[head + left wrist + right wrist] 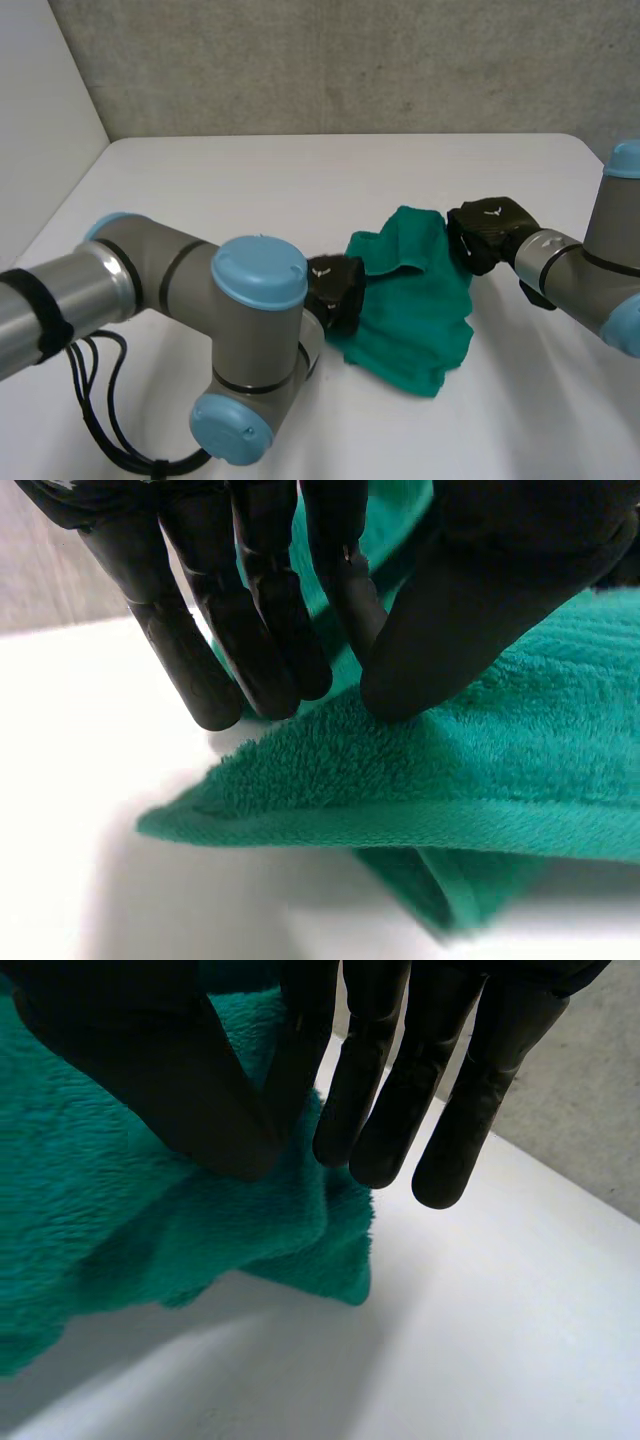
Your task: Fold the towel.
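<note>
Currently the soft, limp towel (pixel 415 310) is being pinched between thumb and finger, at an edge by the left hand (pixel 335 291) and at a corner by the right hand (pixel 487 232).

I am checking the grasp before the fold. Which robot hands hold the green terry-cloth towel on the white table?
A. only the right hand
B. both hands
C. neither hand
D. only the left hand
B: in each wrist view thumb and fingertip pinch the green terry-cloth towel, the left hand at its left edge, the right hand near a right corner.
</note>
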Motion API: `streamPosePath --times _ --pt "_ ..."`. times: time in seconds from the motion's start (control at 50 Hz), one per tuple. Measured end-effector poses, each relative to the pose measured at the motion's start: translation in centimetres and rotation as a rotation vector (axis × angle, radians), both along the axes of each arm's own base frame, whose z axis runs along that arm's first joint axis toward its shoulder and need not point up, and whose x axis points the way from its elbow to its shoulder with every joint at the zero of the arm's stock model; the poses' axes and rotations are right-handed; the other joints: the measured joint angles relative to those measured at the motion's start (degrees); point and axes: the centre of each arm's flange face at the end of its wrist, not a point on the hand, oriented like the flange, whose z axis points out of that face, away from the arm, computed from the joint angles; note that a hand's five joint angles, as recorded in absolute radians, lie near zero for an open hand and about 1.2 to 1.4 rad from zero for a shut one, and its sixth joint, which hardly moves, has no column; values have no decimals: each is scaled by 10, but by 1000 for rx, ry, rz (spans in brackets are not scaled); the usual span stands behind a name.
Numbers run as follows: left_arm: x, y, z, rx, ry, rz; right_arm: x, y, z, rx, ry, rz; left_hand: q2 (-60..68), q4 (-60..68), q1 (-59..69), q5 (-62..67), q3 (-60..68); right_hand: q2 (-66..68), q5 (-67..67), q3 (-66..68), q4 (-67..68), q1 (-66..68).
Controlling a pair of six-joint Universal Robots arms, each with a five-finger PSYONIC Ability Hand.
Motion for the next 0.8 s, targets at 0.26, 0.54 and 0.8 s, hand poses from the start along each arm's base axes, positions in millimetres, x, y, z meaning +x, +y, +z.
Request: streamPosePath --times 0.26,0.54,0.8 --pt "41 -39 88 -209 52 111 1 43 22 226 2 133 1 0 0 0 1 0 0 0 1 0" --pt "84 -21 183 -383 200 171 -15 -6 84 2 -195 -26 2 0 0 0 2 -459 -449 -461 -464 -377" --pt "107 35 271 -606 364 77 50 -24 19 202 -222 181 2 3 0 0 3 -549 -524 -556 -548 -452"
